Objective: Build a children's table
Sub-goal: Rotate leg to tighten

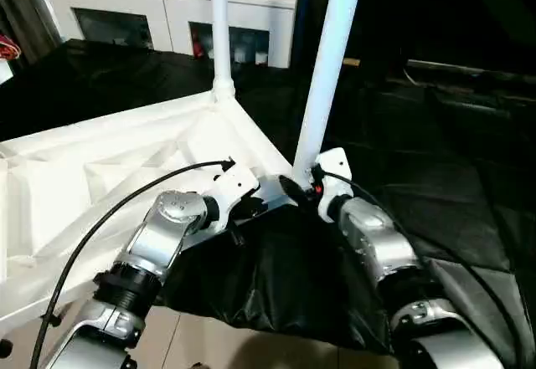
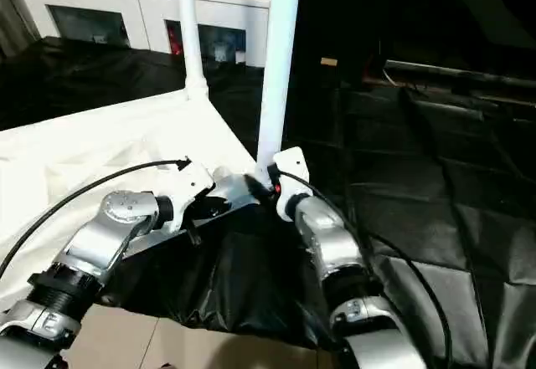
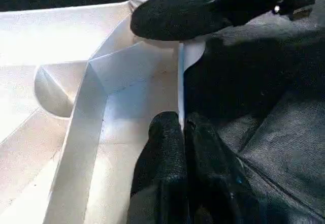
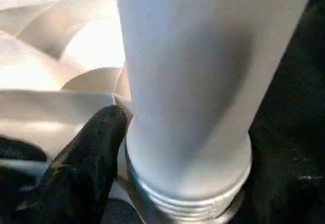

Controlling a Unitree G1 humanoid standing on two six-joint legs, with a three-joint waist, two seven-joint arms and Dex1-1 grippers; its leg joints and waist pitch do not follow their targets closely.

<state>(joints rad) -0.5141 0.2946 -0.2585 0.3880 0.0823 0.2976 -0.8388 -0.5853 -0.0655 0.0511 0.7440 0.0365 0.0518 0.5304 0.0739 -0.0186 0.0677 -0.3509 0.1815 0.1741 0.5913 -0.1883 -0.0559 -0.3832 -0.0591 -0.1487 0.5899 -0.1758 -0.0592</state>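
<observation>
While the left gripper (image 3: 183, 132) has its two black fingers closed on the rim of the upturned tabletop (image 1: 100, 176) near its nearest corner, the right gripper (image 1: 303, 187) stands spread about the foot of the near leg (image 1: 327, 68), one finger (image 4: 86, 158) touching the threaded base. That leg stands upright in the near corner socket, a second leg (image 1: 220, 30) upright in the far corner. The tabletop lies ribbed side up on black sheeting (image 1: 276, 285), a white glass-doored cabinet (image 1: 167, 13) behind.
</observation>
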